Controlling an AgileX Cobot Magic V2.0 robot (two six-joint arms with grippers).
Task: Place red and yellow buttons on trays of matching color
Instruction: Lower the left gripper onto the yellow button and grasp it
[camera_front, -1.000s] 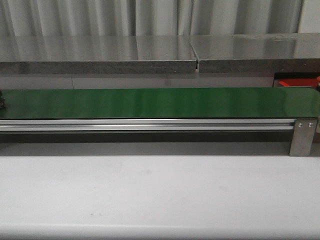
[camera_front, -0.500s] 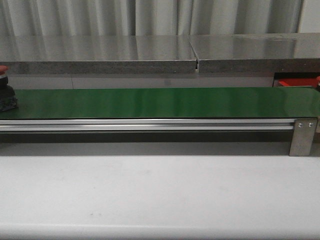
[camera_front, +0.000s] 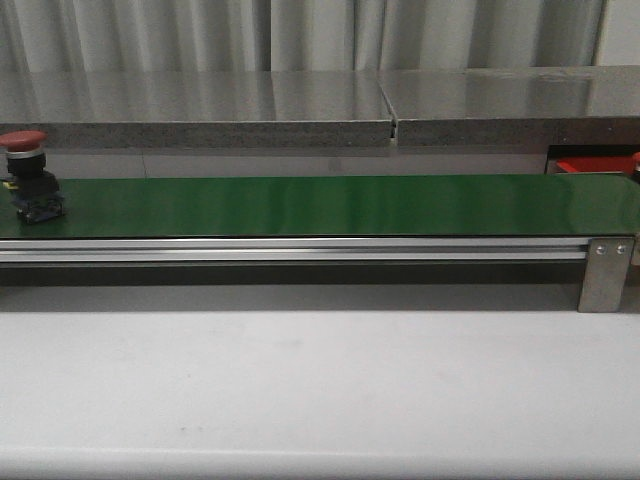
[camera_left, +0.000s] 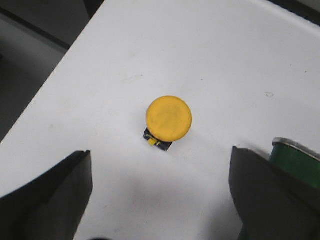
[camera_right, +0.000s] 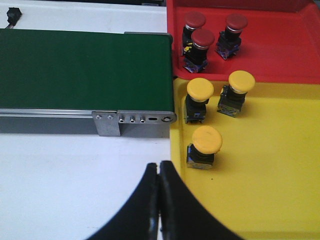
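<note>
A red button (camera_front: 27, 178) on a black base stands upright at the far left of the green conveyor belt (camera_front: 330, 205) in the front view. In the left wrist view a yellow button (camera_left: 168, 118) rests on the white table, ahead of my open left gripper (camera_left: 160, 192), whose fingers are wide apart and empty. My right gripper (camera_right: 159, 172) is shut with nothing in it, over the edge of the yellow tray (camera_right: 260, 170). That tray holds three yellow buttons (camera_right: 206, 140). The red tray (camera_right: 280, 45) holds three red buttons (camera_right: 202, 39).
The belt's end (camera_right: 100, 70) and its metal bracket (camera_right: 132, 120) lie beside the two trays. A grey shelf (camera_front: 200, 105) runs behind the belt. A strip of the red tray (camera_front: 590, 166) shows at the belt's right end. White table (camera_front: 320, 390) stretches in front.
The red button has ridden in from the left edge of the belt and now shows fully, moving rightward.
</note>
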